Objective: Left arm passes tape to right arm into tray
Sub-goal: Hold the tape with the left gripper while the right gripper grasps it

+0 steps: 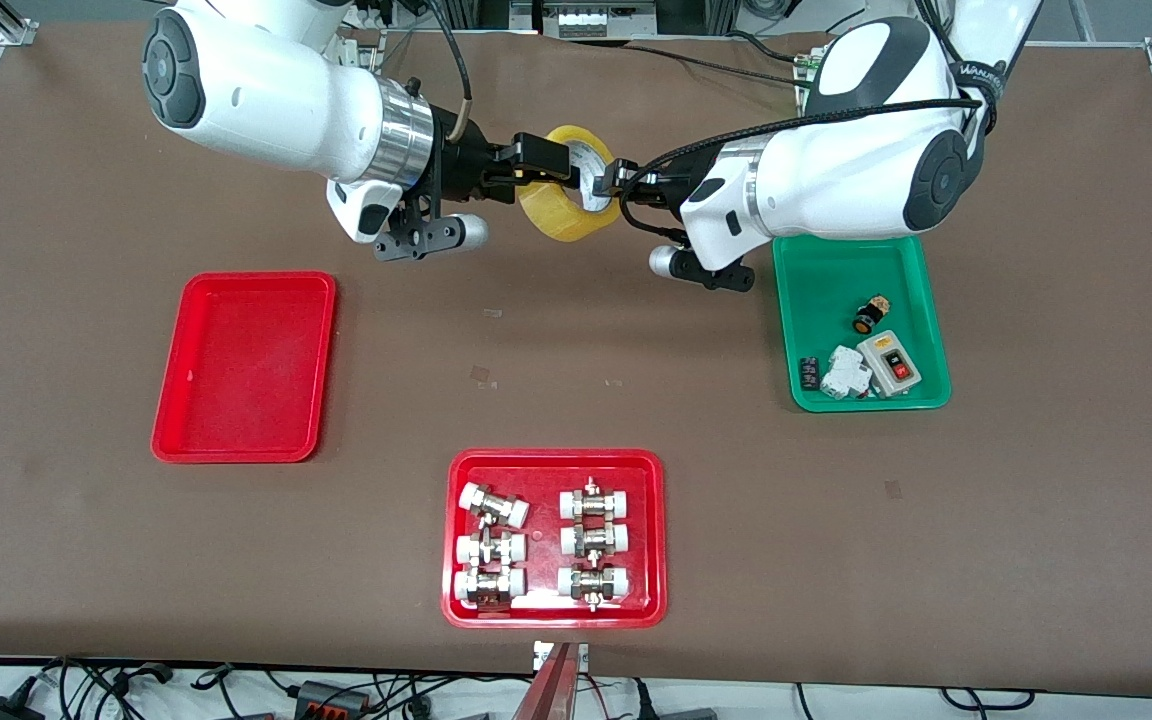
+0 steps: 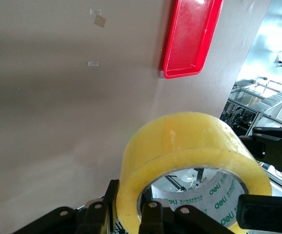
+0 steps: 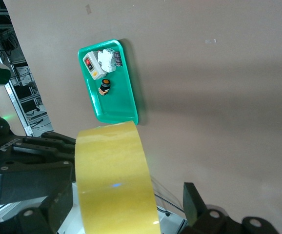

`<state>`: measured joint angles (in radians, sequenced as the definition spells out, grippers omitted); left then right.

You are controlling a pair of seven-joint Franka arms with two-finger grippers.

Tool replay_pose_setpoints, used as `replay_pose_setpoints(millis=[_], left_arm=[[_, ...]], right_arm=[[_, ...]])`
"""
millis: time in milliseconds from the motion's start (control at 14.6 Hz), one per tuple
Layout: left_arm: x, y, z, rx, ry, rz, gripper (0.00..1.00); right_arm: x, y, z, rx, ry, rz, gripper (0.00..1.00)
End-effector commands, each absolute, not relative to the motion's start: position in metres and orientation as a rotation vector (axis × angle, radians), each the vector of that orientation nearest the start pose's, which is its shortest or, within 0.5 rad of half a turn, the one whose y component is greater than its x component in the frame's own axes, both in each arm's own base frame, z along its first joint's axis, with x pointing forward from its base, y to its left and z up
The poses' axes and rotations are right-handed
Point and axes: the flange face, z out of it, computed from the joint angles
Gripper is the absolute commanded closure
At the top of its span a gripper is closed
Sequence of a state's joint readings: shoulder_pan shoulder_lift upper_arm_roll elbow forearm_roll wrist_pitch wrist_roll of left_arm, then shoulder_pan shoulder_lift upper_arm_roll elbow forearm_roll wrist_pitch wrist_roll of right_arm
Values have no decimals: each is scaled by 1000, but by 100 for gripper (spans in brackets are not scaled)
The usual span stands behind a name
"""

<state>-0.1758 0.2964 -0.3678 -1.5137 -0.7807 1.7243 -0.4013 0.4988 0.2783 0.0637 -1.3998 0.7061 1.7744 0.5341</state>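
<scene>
The tape [image 1: 568,200], a yellowish roll with a pale core, hangs in the air between the two grippers over the table's middle, near the robots' bases. My left gripper [image 1: 619,180] is shut on the roll's wall, one finger outside and one inside the core [image 2: 151,209]. My right gripper [image 1: 546,168] is open and straddles the roll's width; in the right wrist view one finger [image 3: 195,200] stands clear of the tape [image 3: 114,180]. The plain red tray [image 1: 246,370] lies empty toward the right arm's end, and also shows in the left wrist view [image 2: 190,39].
A green tray [image 1: 861,270] with switches and small parts lies under the left arm's wrist, and shows in the right wrist view [image 3: 116,105]. A red tray of white-capped metal fittings [image 1: 556,462] lies nearest the front camera. Bits of tape mark the brown tabletop.
</scene>
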Motion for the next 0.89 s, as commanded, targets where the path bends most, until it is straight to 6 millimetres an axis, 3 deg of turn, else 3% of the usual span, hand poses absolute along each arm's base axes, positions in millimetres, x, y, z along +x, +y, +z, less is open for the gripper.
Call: replay_pose_setpoints(millis=[0, 205, 274, 411, 548, 821], left_arm=[[539, -365, 539, 2336, 23, -551, 94], [540, -364, 539, 2336, 25, -550, 94], [540, -364, 539, 2335, 25, -551, 94], [540, -364, 539, 2336, 23, -549, 94], [540, -364, 538, 2337, 23, -553, 94], [541, -361, 538, 2336, 23, -552, 94]], right_arm=[[526, 391, 588, -2432, 126, 402, 0], [526, 391, 589, -2404, 128, 416, 4], [526, 391, 589, -2404, 126, 416, 13], [527, 390, 588, -2405, 125, 415, 41], [528, 389, 589, -2402, 128, 413, 63], [529, 387, 588, -2402, 129, 412, 75]])
